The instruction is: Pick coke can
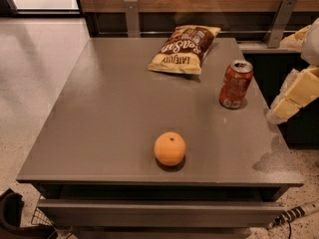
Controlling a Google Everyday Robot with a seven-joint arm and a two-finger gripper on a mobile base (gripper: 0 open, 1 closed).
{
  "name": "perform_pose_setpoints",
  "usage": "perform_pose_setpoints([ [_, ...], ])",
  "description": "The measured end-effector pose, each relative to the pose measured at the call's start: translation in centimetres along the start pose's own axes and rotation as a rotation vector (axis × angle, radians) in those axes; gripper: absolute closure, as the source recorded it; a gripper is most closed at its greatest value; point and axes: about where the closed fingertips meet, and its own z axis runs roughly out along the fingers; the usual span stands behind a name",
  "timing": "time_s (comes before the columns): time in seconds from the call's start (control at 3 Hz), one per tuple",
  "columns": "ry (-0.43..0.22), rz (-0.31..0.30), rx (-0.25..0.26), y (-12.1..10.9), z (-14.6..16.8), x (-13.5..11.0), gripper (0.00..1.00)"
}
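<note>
The coke can [236, 84] stands upright near the right edge of the grey table [114, 123]. It is red-orange with a silver top and white markings. My gripper [291, 97], cream-coloured, hangs just off the table's right edge, to the right of the can and a little nearer the camera. It is apart from the can and holds nothing that I can see. Part of the arm is cut off by the right border of the view.
A round orange fruit [170, 149] lies near the table's front edge. A brown-and-yellow chip bag [184, 49] lies at the back, left of the can. A wooden wall with metal brackets [131, 16] runs behind the table. Pale floor lies to the left.
</note>
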Motion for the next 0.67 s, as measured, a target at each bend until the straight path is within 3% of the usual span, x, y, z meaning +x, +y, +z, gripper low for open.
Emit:
perform_pose_setpoints([
  [0.67,-0.286,0.212,0.092,-1.7,4.2,1.3,0.0],
])
